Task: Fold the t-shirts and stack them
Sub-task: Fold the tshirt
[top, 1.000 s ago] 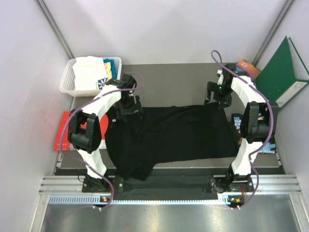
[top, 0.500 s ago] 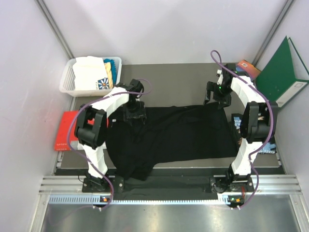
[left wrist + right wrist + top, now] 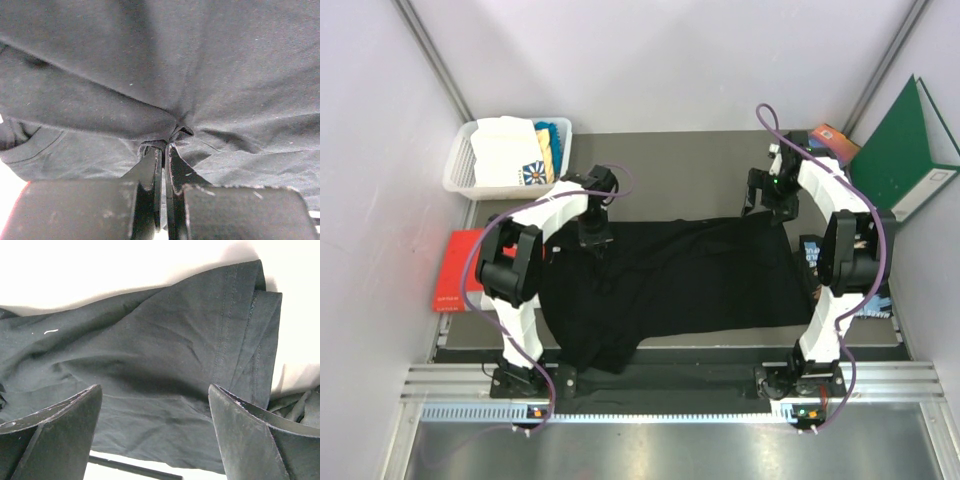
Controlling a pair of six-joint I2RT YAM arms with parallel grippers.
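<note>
Left end effector [image 3: 594, 240] is clamped on the black t-shirt [image 3: 690, 275] at its upper-left edge. Right end effector [image 3: 767, 210] hangs open over the upper-right corner, and grey bench [image 3: 670, 170] shows above.

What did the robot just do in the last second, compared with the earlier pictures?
The left fingers moved down onto the far edge of the black t-shirt and closed, pinching a fold of its cloth. The right fingers stayed open over the shirt's far right corner; the shirt stayed spread out.
</note>
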